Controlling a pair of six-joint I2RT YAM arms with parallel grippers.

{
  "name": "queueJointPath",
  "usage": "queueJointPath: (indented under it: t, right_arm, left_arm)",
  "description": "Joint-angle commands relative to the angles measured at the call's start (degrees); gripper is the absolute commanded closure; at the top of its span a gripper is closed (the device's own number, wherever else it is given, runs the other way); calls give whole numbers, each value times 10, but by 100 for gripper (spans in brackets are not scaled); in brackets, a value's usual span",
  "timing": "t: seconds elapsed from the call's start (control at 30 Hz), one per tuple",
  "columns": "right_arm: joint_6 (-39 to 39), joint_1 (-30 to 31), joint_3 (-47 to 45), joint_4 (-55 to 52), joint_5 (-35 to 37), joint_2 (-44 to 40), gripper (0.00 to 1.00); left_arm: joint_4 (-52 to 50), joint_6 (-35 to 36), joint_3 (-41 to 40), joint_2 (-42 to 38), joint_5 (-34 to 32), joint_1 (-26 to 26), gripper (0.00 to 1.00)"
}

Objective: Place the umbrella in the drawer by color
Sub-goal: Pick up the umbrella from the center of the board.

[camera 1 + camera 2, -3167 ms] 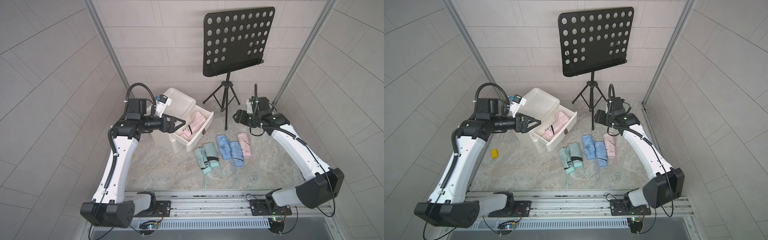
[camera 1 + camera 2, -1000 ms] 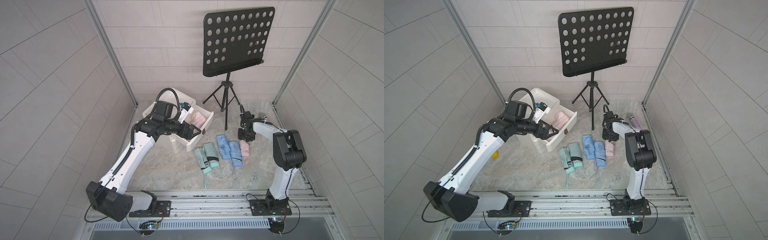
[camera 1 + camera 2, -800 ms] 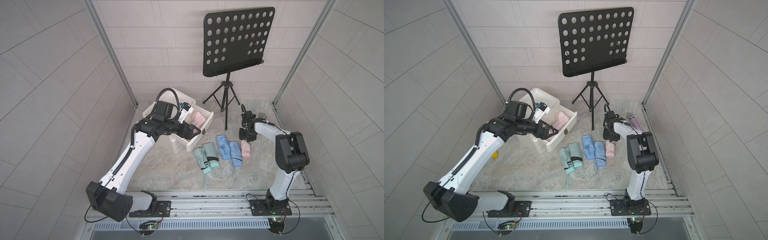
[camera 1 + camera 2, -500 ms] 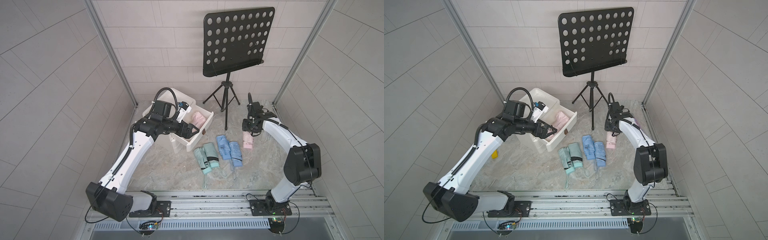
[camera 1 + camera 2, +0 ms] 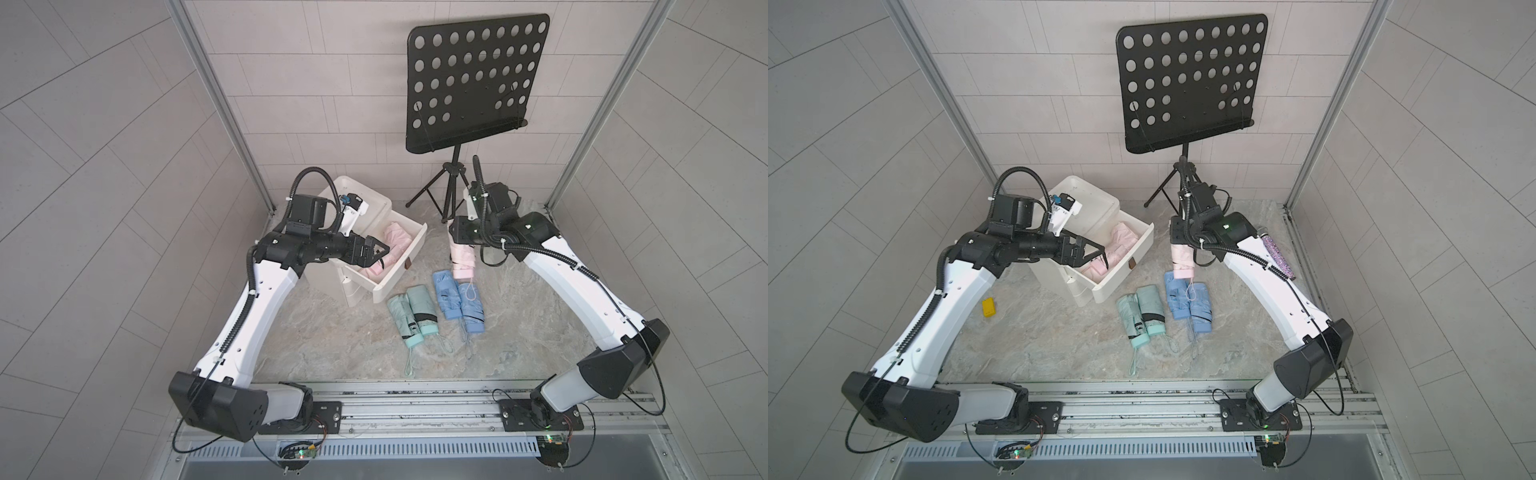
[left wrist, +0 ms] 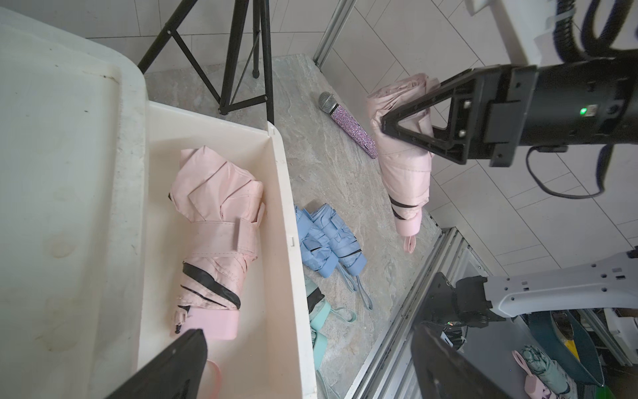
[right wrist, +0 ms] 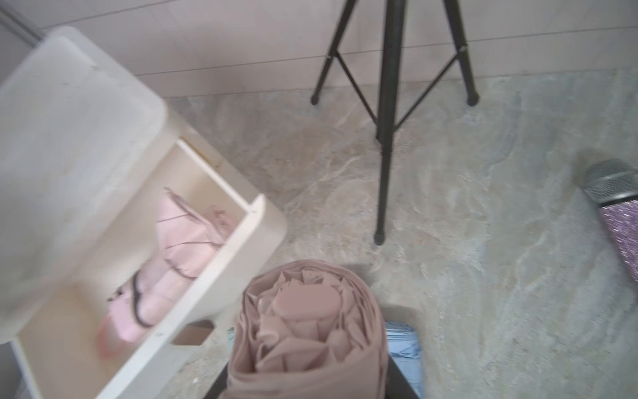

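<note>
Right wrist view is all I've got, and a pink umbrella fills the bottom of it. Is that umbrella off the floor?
Observer: Yes. In both top views the pink umbrella hangs handle down from the right gripper, clear of the floor.
Operator: Where's the left gripper?
Observer: The left gripper is open and empty, above the open drawer.
Operator: I see a bit of blue below. Anything else down there?
Observer: Two green umbrellas lie beside the two blue umbrellas on the floor.
</note>
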Motion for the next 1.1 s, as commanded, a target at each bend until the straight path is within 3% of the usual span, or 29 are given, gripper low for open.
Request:
queueJointPath:
  t: [0.0,0.3,0.6,1.07]
  right_arm:
    - [34,44,53,17,14,27,60]
    - [87,102,137,67,-21,106,60]
    - [139,122,166,124,-58,134,60]
    - [176,155,171,166,-89,141,60]
  left_arm:
    - [27,-22,-13,-23,31,2,0]
    - [89,-73,-47,-40,62,-4,0]
    - [96,-65,-68,-45,7,-38,0]
    - [125,-57,-89,-39,-19,-46,3]
